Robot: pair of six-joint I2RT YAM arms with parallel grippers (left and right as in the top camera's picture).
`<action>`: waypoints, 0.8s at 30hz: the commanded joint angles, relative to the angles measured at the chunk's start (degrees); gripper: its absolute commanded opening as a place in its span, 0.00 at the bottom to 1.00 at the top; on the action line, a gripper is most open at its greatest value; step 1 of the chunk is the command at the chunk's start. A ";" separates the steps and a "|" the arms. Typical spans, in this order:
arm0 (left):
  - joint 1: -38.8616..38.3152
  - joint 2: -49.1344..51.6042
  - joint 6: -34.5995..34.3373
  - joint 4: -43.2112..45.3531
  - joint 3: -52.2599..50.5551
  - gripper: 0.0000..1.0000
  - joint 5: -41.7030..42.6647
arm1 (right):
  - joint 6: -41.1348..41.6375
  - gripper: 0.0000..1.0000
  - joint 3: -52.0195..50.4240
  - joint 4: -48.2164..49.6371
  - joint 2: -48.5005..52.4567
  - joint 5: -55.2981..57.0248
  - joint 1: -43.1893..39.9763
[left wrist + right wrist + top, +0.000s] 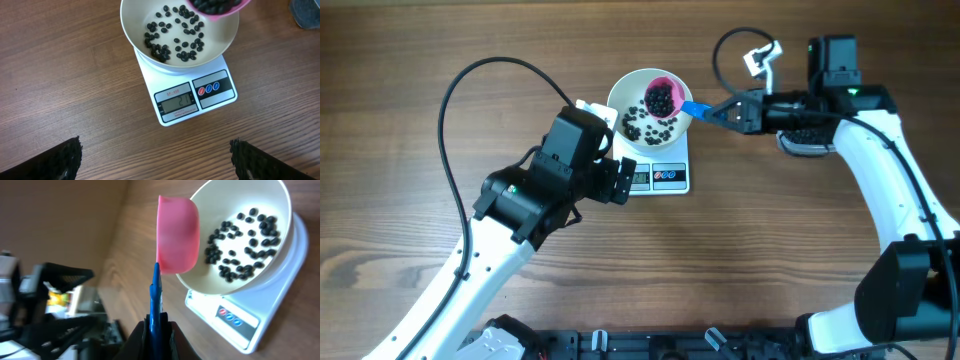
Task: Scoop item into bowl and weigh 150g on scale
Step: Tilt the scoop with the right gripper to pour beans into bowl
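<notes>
A small white scale (665, 176) is seen on the wooden tabletop (420, 60), about midway between its left and right edges and nearer the far edge. A white bowl (619, 97) is set on the scale, and black pellets (642, 126) are scattered across its floor. A pink scoop (662, 97) – loaded with more pellets – is held over the bowl's right half. Its blue handle (697, 109) is clamped by the right gripper (720, 112). The left gripper (625, 181) is placed just beside the scale's left edge – nothing is seen in it.
</notes>
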 commanded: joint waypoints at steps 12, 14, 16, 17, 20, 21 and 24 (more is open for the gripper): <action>0.20 0.13 0.85 0.13 -0.28 1.00 0.63 | -3.56 0.04 0.22 7.30 -5.05 25.22 9.42; 0.20 0.13 0.85 0.13 -0.28 1.00 0.63 | -3.58 0.04 0.22 8.39 -5.53 26.08 9.77; 0.22 0.13 0.85 0.13 -0.28 1.00 0.63 | -5.01 0.04 0.22 9.20 -5.84 26.27 10.21; 0.22 0.13 0.85 0.15 -0.28 1.00 0.63 | -5.51 0.04 0.22 9.20 -5.84 26.36 10.34; 0.22 0.13 0.85 0.13 -0.28 1.00 0.63 | -8.92 0.04 0.22 9.01 -5.84 26.34 10.82; 0.22 0.13 0.87 0.13 -0.28 1.00 0.63 | -9.70 0.04 0.22 9.01 -5.84 26.29 10.86; 0.20 0.13 0.85 0.15 -0.28 1.00 0.63 | -11.43 0.04 0.22 9.25 -5.84 26.56 11.13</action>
